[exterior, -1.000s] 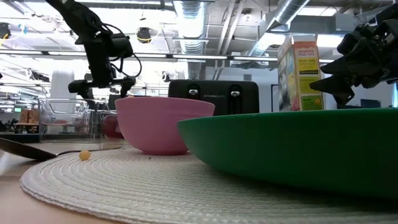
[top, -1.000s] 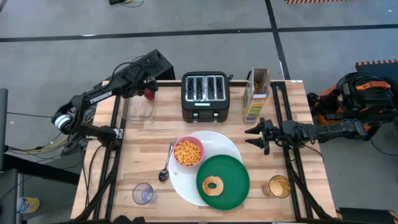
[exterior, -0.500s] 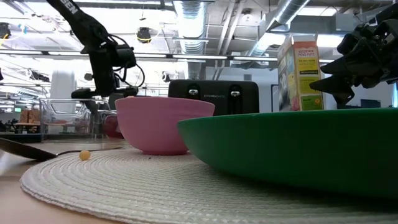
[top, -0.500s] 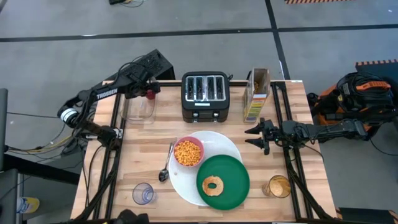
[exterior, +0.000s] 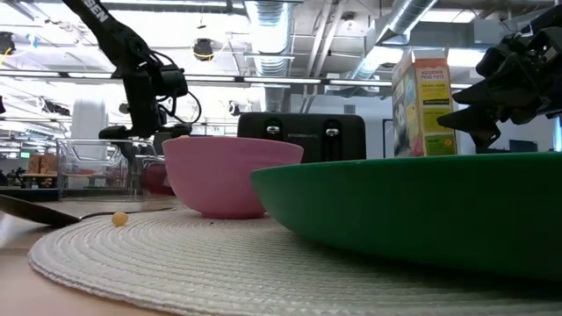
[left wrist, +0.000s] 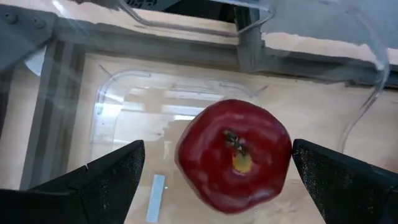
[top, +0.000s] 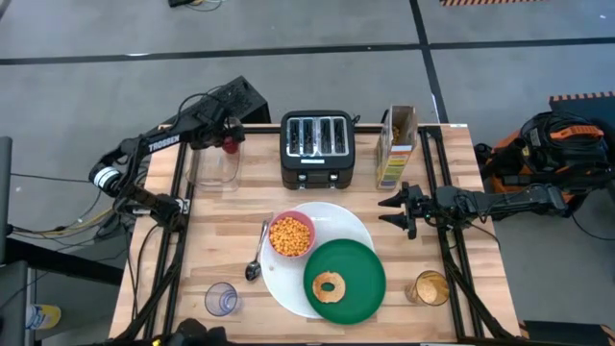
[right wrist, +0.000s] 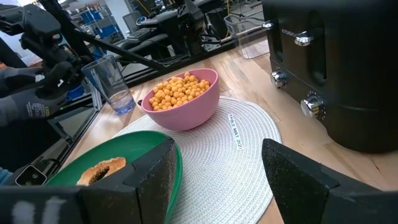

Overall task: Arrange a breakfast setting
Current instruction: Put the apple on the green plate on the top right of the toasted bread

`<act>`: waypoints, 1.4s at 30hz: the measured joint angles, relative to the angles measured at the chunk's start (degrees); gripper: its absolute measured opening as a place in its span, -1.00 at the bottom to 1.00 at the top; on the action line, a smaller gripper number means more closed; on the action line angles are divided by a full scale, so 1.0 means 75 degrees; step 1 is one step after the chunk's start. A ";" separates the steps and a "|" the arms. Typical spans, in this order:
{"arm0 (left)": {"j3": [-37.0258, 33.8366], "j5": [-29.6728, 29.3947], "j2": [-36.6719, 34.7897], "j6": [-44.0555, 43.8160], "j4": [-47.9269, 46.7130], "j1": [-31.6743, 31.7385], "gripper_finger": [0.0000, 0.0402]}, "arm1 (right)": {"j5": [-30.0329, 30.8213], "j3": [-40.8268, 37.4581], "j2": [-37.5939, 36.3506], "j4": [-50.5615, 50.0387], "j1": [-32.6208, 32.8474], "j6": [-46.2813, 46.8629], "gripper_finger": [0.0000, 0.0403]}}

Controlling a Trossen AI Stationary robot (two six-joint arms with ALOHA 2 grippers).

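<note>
Left gripper (left wrist: 217,171): above the clear container (top: 215,165) at the worktop's (top: 221,240) far left corner, fingers spread wide on either side of the apple (left wrist: 234,154) — set to close on it, apparently, since nothing grips it yet.
Apple: lying inside the container, stem up, the one piece not yet in the setting.
Right gripper (top: 396,210): waiting at the right edge beside the cereal box (top: 397,146), fingers apart and holding nothing.
White placemat (top: 356,225): near the front, in front of the toaster (top: 317,147).
Pink bowl (top: 291,235): on the white placemat's left part, filled with cereal (right wrist: 180,89).
Green plate (top: 367,261): overlapping the white placemat's front right, with the bagel (top: 329,285) on it.
Spoon (top: 258,254): just left of the white placemat — handy for the bowl.
</note>
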 joint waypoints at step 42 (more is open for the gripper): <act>-0.0629 0.0581 -0.0011 0.0234 0.0519 0.0388 0.37 | 0.0000 -0.0002 0.0000 0.0000 -0.0002 0.0000 0.29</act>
